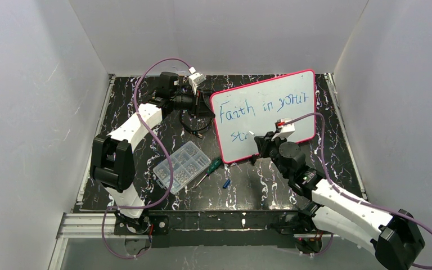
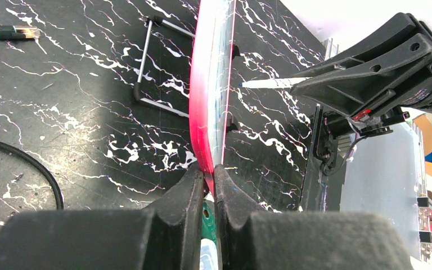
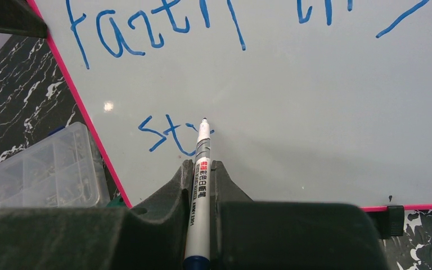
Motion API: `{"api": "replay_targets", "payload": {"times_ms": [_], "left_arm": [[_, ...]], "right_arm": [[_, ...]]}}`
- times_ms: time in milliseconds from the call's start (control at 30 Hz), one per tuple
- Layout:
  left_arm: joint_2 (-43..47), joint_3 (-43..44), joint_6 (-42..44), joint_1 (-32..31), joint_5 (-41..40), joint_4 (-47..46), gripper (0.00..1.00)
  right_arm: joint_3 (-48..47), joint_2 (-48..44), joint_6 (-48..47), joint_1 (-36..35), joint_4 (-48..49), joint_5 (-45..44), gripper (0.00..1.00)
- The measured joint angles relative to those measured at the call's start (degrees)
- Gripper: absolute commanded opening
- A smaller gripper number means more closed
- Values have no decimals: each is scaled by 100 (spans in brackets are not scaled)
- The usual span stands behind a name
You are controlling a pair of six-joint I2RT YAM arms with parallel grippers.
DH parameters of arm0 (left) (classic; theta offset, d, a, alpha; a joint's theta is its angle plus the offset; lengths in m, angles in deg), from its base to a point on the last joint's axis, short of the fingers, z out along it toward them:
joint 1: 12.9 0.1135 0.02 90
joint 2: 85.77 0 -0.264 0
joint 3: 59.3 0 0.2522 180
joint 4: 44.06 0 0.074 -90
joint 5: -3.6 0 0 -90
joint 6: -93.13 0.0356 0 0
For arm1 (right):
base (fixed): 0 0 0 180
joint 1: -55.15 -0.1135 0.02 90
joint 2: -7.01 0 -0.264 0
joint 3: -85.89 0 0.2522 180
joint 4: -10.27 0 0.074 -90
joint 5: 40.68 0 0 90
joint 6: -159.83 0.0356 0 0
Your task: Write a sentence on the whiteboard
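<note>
The whiteboard [image 1: 281, 107], white with a pink-red frame, stands tilted at the table's middle right. The sentence [image 1: 259, 108] in blue reads "Faith in your" with "st" and a started letter below [image 3: 171, 134]. My left gripper [image 2: 208, 171] is shut on the whiteboard's red edge [image 2: 205, 101], seen edge-on. My right gripper [image 3: 202, 167] is shut on a white marker [image 3: 199, 185]; its tip [image 3: 204, 120] is a little off the board just right of "st". In the top view the right gripper [image 1: 261, 143] is at the board's lower middle.
A clear compartment box [image 1: 181, 166] lies left of the board's lower corner, with a green-handled screwdriver [image 1: 211, 167] and a small blue cap [image 1: 226, 183] beside it. A black cable [image 1: 194, 126] loops near the left gripper. White walls enclose the table.
</note>
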Motion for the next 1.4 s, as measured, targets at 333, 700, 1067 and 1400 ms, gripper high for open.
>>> {"api": "replay_targets", "payload": {"times_ms": [333, 700, 1067, 1400], "left_arm": [[0, 0, -2, 0, 11, 0, 0], [0, 0, 0, 0, 9, 0, 0], [0, 0, -2, 0, 15, 0, 0], [0, 2, -2, 0, 17, 0, 0]], "right_arm": [[0, 214, -55, 0, 0, -90, 1], [0, 350, -146, 0, 0, -254, 1], [-11, 297, -269, 2, -33, -549, 1], [-170, 356, -345, 2, 46, -452, 1]]}}
